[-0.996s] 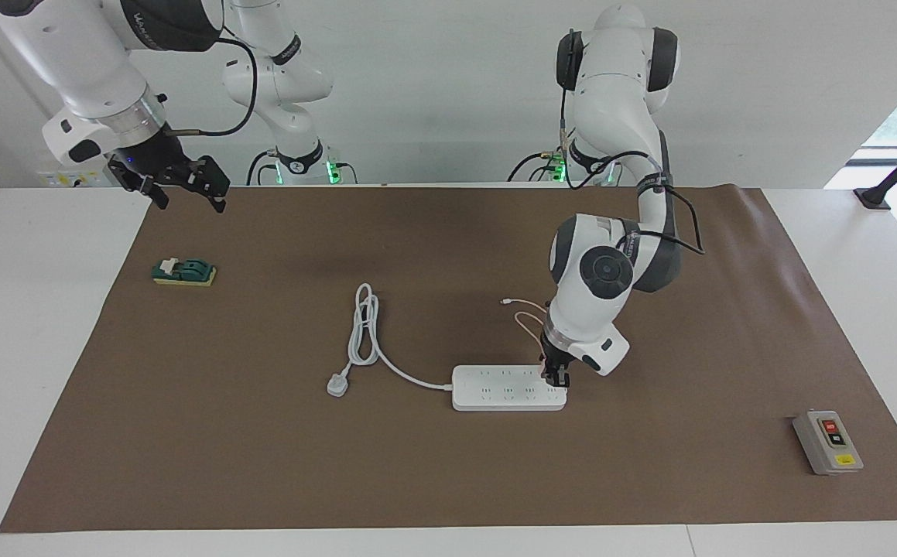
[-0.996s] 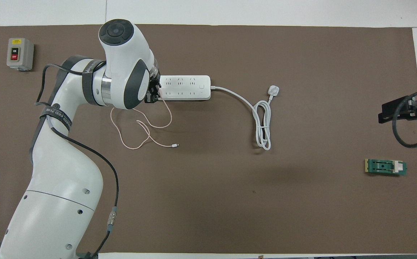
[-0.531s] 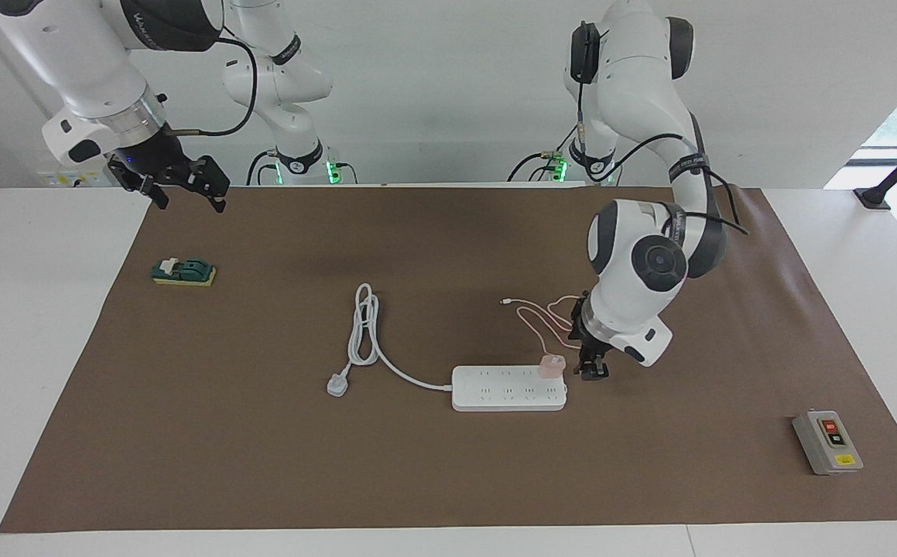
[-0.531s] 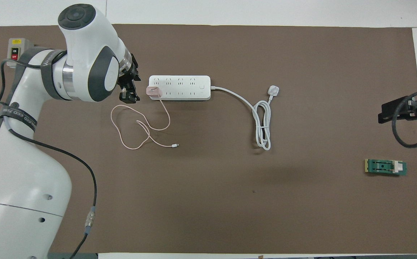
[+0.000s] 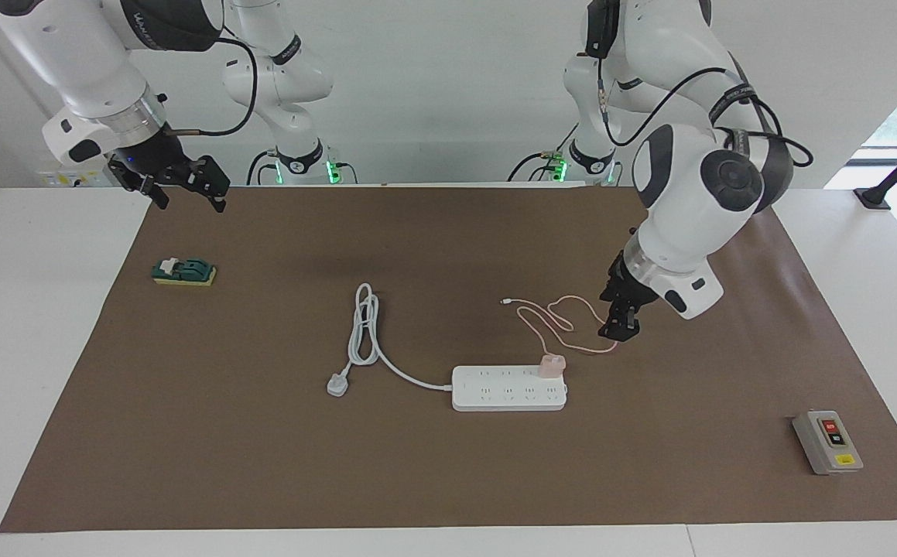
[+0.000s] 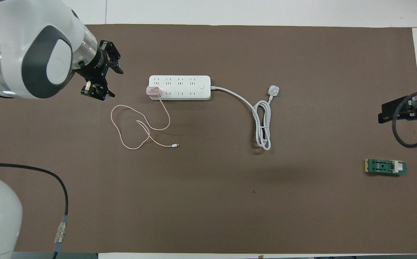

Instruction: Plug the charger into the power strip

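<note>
the pale pink charger (image 5: 552, 364) sits seated in a socket at the end of the power strip (image 5: 508, 388) toward the left arm's end of the worktop (image 5: 448, 464), on the row nearer the robots. on this evidence the plugging-in looks done, though how deep the pins sit cannot be told; what appears left is for the arm to clear away.

going from the robots' end outward: the right hand (image 5: 185, 184) waits in the air over the mat's corner at its own end, its fingers spread and holding nothing. next comes one small green block (image 5: 183, 271) on a yellowish base, lying alone toward the right arm's end. then the charger's single thin pink cable (image 6: 136, 124) loops loosely on the mat, its white connector (image 6: 174, 145) resting free.

the left hand (image 5: 620, 319) hangs above that cable's loop, apart from the charger, its fingers released and empty. the strip's one thick white cord (image 6: 260, 118) runs off toward the right arm's end, folded into a hank, and ends in one white three-pin plug (image 5: 337, 384) lying unplugged on the mat. farther out lies the power strip itself, flat, two rows of sockets upward. farthest of all, toward the left arm's end, stands one grey switch box (image 5: 827, 442) with red and black buttons.

count: one charger, one strip, one plug, one green block, one switch box, two hands.
</note>
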You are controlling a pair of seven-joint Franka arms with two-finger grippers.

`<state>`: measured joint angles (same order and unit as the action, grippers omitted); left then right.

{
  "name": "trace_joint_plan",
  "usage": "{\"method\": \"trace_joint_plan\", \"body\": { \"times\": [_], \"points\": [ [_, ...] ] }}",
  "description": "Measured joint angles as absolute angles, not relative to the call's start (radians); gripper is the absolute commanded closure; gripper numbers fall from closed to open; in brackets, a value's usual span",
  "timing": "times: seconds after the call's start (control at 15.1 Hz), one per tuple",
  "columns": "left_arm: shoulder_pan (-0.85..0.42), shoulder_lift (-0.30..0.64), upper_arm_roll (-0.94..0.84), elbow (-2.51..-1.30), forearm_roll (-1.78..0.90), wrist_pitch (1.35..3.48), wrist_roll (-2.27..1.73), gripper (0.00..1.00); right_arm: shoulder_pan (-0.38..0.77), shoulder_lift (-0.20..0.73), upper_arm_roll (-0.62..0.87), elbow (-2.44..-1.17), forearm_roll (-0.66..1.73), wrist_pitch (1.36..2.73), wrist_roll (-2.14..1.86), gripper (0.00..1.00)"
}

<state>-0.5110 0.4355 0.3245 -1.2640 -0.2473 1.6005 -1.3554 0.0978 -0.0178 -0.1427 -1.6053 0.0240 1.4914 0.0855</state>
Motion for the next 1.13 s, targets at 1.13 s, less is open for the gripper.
{"method": "trace_joint_plan", "body": {
  "times": [1.13],
  "points": [
    [-0.4,-0.021,0.334,-1.639,0.059,1.543,-0.162,0.0,0.098,-0.018,-0.143,-1.605,0.024,1.491,0.086,0.0]
  ]
}}
